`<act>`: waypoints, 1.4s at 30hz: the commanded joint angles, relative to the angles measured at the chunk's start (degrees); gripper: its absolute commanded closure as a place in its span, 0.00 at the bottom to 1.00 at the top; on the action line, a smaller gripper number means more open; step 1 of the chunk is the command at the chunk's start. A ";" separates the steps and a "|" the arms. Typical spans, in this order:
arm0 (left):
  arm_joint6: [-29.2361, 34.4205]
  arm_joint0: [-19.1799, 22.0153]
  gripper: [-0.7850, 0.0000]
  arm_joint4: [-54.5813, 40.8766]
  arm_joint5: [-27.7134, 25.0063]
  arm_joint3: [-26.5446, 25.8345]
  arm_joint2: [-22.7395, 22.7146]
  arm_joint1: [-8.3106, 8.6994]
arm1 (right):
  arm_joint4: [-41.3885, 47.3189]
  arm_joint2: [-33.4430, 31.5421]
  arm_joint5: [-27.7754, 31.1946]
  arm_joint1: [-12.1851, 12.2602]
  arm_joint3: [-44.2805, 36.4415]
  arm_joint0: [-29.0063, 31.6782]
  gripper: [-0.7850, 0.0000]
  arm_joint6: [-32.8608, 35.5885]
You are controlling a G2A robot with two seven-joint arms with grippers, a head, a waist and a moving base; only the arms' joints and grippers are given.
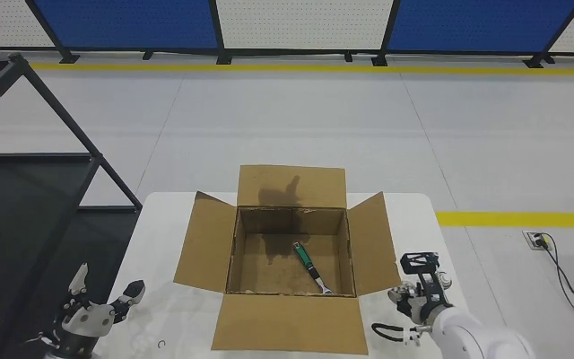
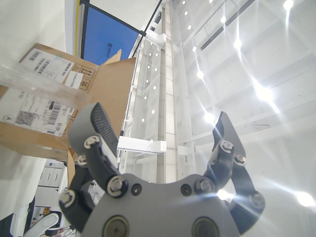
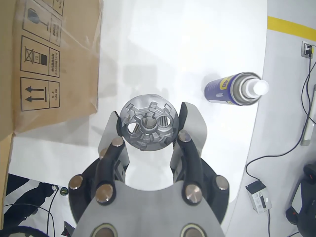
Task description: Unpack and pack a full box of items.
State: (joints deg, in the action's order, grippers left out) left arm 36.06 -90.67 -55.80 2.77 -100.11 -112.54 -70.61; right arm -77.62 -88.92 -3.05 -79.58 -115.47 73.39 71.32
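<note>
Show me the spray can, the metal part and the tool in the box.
spray can (image 3: 219, 88), right wrist view, blue body.
metal part (image 3: 148, 123), right wrist view, centre hub.
tool (image 1: 303, 255), top view, green handle.

Right gripper (image 3: 150, 119): 2 fingers clamped on opposite sides of a round cast metal hub (image 3: 148, 127), flat face toward the camera, with 2 round through-holes and a centre bore visible. White table (image 3: 172, 38) is below it. Cardboard box (image 3: 49, 50) is off to one side, its wall printed with handling symbols and covered in clear tape. 1 blue spray can (image 3: 229, 89) with a white cap stands near the table's curved edge, well apart from the hub. On the floor: yellow line (image 3: 291, 27), wall socket (image 3: 307, 49), black cable (image 3: 271, 154), power adapter (image 3: 259, 198).
</note>
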 commanded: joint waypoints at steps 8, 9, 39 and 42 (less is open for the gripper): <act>0.00 0.00 0.00 0.00 0.00 0.00 0.00 0.00 | -3.99 1.66 -2.07 0.19 5.34 -1.96 1.00 -0.08; 0.00 0.00 0.00 0.00 0.00 0.00 0.00 0.00 | -4.06 1.74 -2.26 0.20 5.79 -2.21 1.00 -0.07; 0.00 0.00 0.00 0.00 0.00 0.00 0.00 0.00 | -2.94 1.91 -4.73 0.48 14.64 -7.94 0.20 -1.14; 0.00 0.00 0.00 0.00 0.00 0.00 0.00 0.00 | -2.48 1.10 -5.20 0.59 12.71 -7.19 0.14 -1.77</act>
State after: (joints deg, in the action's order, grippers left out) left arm 36.06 -90.67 -55.80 2.77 -100.11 -112.54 -70.61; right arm -80.14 -87.64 -8.13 -79.02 -102.07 66.00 69.68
